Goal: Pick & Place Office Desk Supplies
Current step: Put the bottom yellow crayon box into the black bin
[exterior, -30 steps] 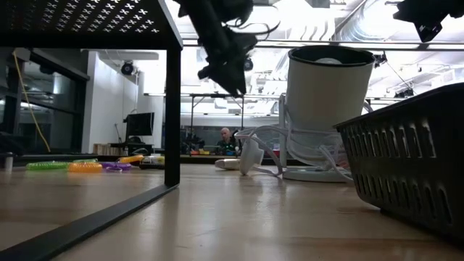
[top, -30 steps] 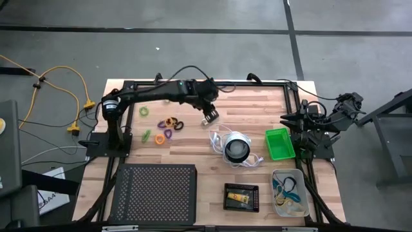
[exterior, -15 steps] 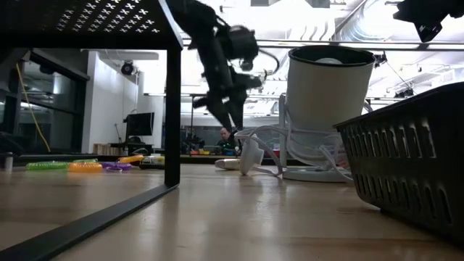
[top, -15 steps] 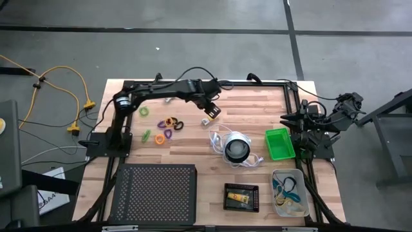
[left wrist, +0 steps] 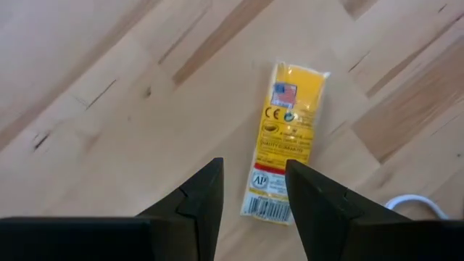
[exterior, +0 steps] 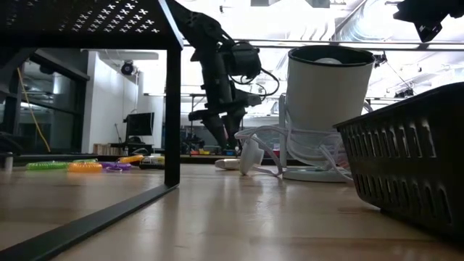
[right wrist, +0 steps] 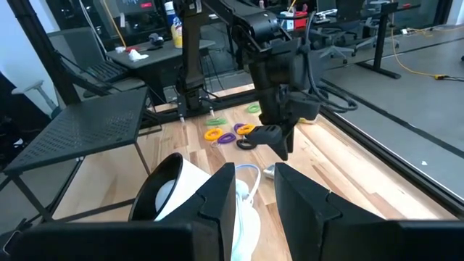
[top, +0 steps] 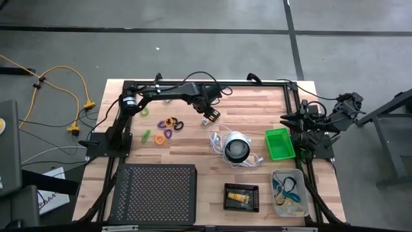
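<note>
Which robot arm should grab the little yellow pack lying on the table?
The left one, most likely. Its hand hangs open right over the yellow pack. The right hand waits at the table's right edge, beyond the green tray.

Wooden table point(top: 257, 106); loops point(top: 168, 124), yellow pack point(left wrist: 285, 161), trays point(top: 279, 143).

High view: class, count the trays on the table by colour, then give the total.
green tray: 1
black tray: 1
clear tray: 1
Total: 3
</note>
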### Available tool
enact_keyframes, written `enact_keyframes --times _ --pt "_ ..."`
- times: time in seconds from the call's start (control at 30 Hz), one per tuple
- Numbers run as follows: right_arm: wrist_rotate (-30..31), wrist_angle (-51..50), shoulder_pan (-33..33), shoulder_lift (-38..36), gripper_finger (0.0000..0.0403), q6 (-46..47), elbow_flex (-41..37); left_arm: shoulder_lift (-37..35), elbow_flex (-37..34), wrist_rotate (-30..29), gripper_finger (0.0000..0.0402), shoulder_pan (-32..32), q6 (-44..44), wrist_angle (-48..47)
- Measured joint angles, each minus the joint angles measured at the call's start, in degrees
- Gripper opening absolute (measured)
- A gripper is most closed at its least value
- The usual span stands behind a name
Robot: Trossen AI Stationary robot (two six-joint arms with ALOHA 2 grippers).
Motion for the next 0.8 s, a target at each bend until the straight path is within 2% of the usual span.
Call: enact_keyframes --times 0.4,0.8 --pt "-0.01 0.0 0.0 -0.01 0.0085 -0.01 0.0 0.0 0.0 -1.07 0.0145 -1.38 9.66 0.02" --pt "-0.01 0.0 0.01 0.01 0.0085 0.01 0.0 0.42 0.0 -1.09 0.0199 -1.36 9.84 0.3"
